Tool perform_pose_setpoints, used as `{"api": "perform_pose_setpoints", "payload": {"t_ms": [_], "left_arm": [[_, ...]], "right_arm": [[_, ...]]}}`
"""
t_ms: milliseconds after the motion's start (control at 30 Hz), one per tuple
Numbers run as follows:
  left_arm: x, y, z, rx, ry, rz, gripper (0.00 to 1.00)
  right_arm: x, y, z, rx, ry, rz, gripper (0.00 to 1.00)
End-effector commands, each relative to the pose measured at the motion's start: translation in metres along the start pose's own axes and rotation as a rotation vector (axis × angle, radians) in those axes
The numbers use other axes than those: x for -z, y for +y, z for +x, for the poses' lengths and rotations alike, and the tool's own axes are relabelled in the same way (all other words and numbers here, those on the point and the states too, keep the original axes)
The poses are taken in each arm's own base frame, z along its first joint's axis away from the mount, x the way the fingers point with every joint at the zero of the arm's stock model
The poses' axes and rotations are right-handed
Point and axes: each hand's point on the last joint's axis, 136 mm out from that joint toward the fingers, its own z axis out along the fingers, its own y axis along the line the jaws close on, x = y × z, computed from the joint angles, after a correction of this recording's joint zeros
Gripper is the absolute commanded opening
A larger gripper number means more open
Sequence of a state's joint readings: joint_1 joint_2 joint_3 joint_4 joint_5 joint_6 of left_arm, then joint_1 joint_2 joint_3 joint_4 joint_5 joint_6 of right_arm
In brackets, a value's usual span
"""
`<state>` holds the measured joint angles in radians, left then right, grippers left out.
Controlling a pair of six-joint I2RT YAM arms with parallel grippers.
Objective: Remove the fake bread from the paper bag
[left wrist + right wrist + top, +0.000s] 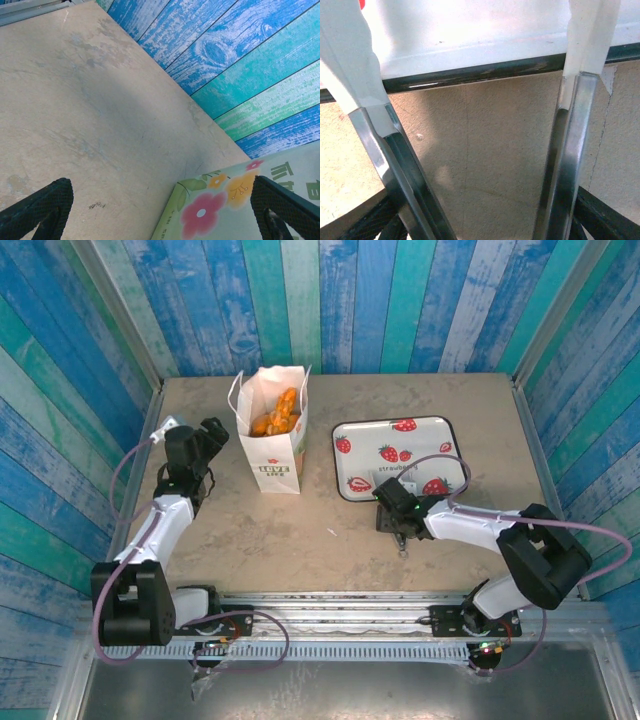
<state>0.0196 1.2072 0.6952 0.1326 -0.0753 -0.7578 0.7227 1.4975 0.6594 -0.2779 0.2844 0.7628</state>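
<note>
The white paper bag (277, 462) stands upright at the back left of the table, its mouth open. The golden-orange fake bread (276, 413) shows inside it. My left gripper (212, 436) is open just left of the bag. In the left wrist view, the bag's flower-printed side (220, 210) lies between the wide-apart fingers (40, 207), nearer the right one. My right gripper (393, 506) sits at the tray's near edge, part open around a pair of metal tongs (570, 150). Their white tips (590, 35) reach over the tray rim.
A white strawberry-print tray (352, 440) with a dark rim (485, 72) lies right of the bag, nothing on it. Blue and green plank walls (400, 300) enclose the table on three sides. Bare tabletop (300, 530) lies between the arms.
</note>
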Motion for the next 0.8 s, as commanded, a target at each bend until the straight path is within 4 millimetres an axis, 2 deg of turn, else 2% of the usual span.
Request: {"api": "perform_pose_setpoints", "payload": {"t_ms": [0,367,600,767], "left_arm": [[0.01,0.001,-0.007,0.0,-0.03,-0.007,0.96],[0.011,-0.001,-0.01,0.003,-0.041,-0.002,0.96],[0.014,-0.003,-0.013,0.003,-0.05,0.003,0.96],[0.015,-0.005,-0.015,0.002,-0.054,0.009,0.96]], "right_arm": [[-0.017,-0.026,0.06,0.047,0.222,0.079,0.74],[-0.007,-0.033,0.078,0.137,0.297,0.183,0.82],[0.006,-0.035,0.079,0.112,0.295,0.16,0.89],[0.004,-0.038,0.084,0.091,0.315,0.18,0.89]]}}
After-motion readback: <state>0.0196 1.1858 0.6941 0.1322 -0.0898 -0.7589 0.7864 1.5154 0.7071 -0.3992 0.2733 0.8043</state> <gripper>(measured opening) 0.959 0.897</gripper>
